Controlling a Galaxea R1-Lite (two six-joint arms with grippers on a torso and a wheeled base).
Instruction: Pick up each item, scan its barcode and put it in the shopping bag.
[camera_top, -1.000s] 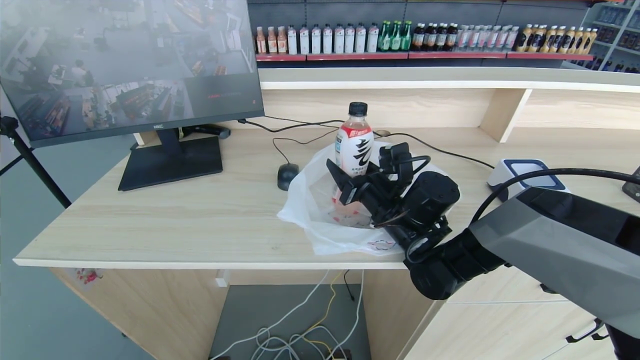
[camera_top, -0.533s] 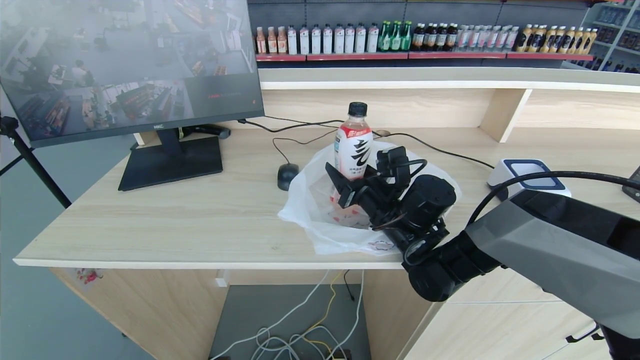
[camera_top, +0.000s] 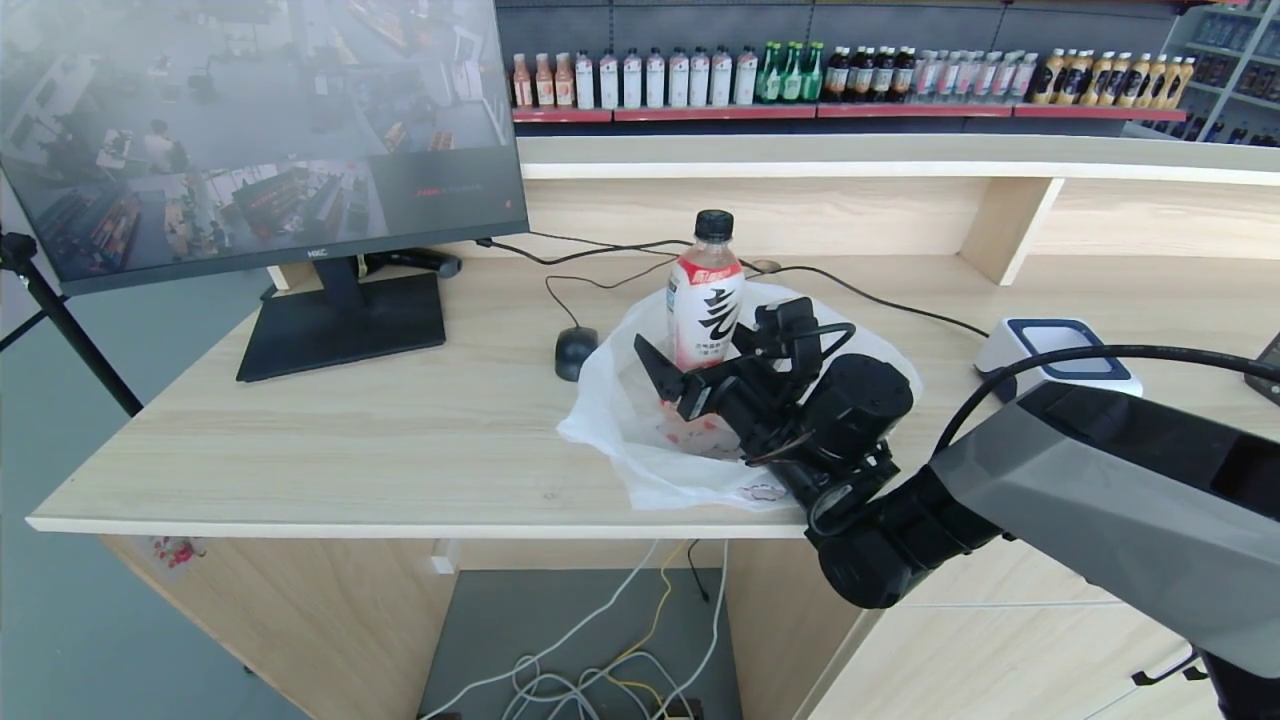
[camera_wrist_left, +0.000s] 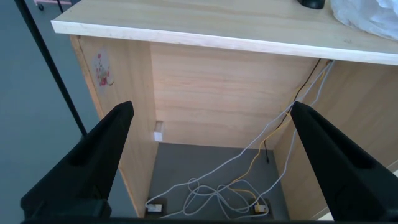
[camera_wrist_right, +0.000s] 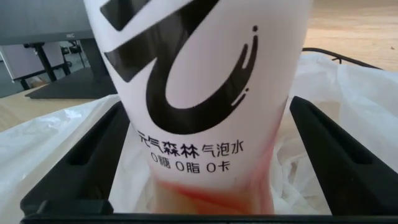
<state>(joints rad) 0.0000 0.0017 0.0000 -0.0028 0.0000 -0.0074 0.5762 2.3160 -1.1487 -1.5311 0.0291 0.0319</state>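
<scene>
Right hand (camera_top: 700, 358) down in the mouth of the white plastic shopping bag (camera_top: 612, 425), fingers apart, one on each side of the drink bottle (camera_top: 706, 300), low on its body. In the right wrist view, a sliver of bag showing on both sides between the black fingers (camera_wrist_right: 74, 168) and the label, so clamped on nothing. Bottle upright inside the bag: black cap on top, white label with a bold black stroke, pinkish liquid at the base. Bag near the front edge of the pale wooden desk (camera_top: 350, 440), crumpled around the bottle's foot. Just beside the bag on the left, a black mouse (camera_top: 575, 350), its cable running back along the desk. Farther left, a monitor (camera_top: 250, 130) on a flat black stand. Right of the bag and well apart from it, a white barcode scanner (camera_top: 1050, 350) with a dark-framed top. Behind the desk, a shelf (camera_top: 850, 112) lined with bottled drinks. Left hand (camera_wrist_left: 208, 158) low, in front of the desk and below its top, fingers wide apart, holding nothing. Beyond it, the desk's open underside and loose cables (camera_wrist_left: 217, 193) on the floor.
</scene>
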